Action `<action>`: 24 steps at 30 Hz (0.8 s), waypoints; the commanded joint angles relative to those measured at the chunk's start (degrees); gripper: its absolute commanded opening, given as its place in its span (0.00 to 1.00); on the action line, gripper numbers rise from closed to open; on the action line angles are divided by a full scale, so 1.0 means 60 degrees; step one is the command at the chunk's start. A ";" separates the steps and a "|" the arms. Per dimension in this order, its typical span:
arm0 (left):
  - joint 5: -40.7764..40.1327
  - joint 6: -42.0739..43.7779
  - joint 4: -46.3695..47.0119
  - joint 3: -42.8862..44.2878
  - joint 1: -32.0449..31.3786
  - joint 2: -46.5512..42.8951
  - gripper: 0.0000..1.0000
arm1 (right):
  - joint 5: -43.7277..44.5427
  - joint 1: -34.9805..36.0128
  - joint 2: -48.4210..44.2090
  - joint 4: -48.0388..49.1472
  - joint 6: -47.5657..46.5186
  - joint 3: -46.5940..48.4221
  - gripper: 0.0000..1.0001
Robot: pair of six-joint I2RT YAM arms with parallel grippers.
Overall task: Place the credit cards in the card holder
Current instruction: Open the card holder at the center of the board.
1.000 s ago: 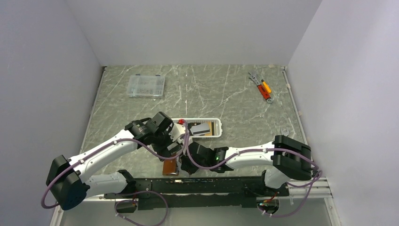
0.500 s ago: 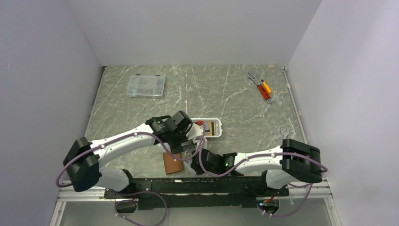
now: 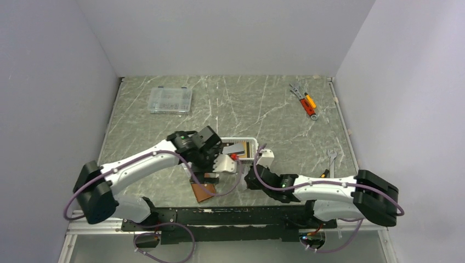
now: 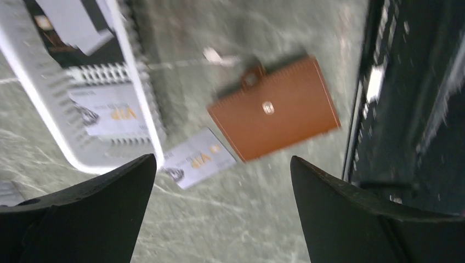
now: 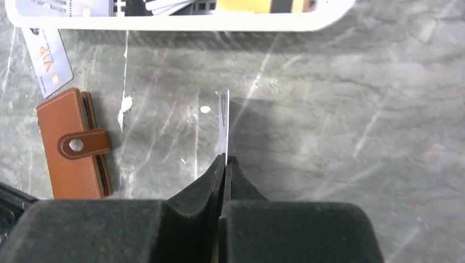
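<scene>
One card [image 5: 224,126] edge-on in right fingers [image 5: 205,183].

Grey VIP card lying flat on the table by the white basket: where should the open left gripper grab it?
Probably by its two long edges, from straight above: the grey VIP card lies flat on the marble table, so only thin edges offer a hold. Stay mid-card; the white slotted basket and brown leather wallet crowd its ends.

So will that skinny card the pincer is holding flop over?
Probably not: the card stands straight out of the shut right pincer, so it seems stiff. It looks very thin, so likely light; gripped only at one end, it might slip.
</scene>
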 commanded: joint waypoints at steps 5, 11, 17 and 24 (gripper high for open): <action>-0.0021 0.2800 -0.0705 -0.2664 0.1110 -0.2463 0.99 | 0.0124 0.0606 -0.1979 -0.0779 -0.1203 -0.0427 0.00; -0.0355 0.2128 0.1701 -0.3860 0.1738 -0.3811 0.99 | -0.0270 0.1132 -0.1010 -0.0739 -0.2226 0.0882 0.00; 0.0265 0.1796 0.1280 -0.3115 0.3050 -0.4274 0.99 | -0.0214 0.1444 0.0268 -0.1406 -0.3209 0.2970 0.00; 0.1423 0.1656 0.0861 -0.2768 0.5233 -0.5203 0.99 | -0.0637 0.1633 0.1661 -0.1468 -0.4253 0.4703 0.00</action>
